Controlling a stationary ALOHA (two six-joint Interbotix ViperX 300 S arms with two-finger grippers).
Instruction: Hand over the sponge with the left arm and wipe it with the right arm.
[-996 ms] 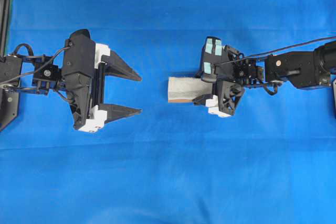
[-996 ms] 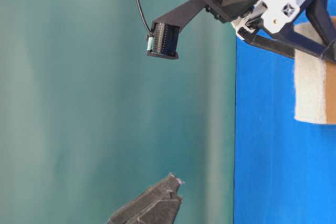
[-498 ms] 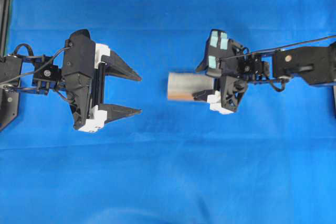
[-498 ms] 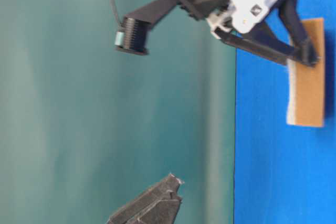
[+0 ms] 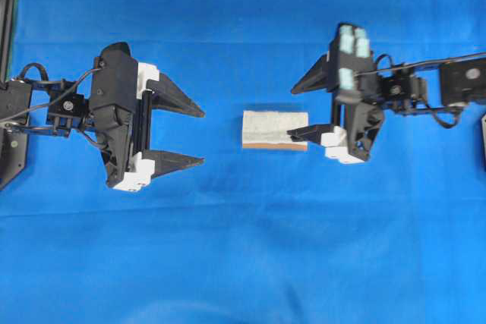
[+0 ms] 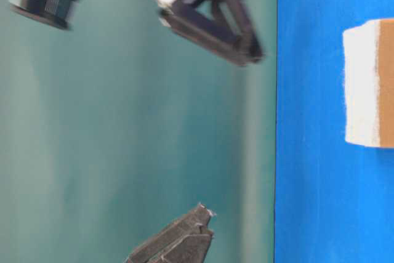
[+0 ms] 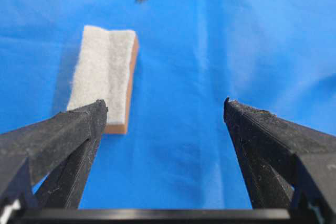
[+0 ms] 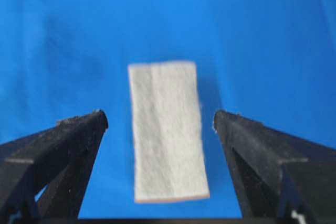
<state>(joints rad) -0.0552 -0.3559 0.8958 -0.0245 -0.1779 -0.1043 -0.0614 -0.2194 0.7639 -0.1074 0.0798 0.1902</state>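
The sponge (image 5: 275, 129) lies flat on the table cloth (image 5: 243, 248), between the two grippers in the overhead view. The left gripper (image 5: 194, 136) stands well to its left, fingertips pointing toward it. The right gripper (image 5: 298, 111) sits just to its right, above the sponge's end and not touching it.

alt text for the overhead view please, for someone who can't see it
A small pale grey sponge with an orange-brown edge lies flat on a blue cloth, held by neither robot arm. The left gripper waits open to its left, pointing at it; the right gripper, with mint-green patches, is open just right of it, one fingertip overlapping the sponge's end.
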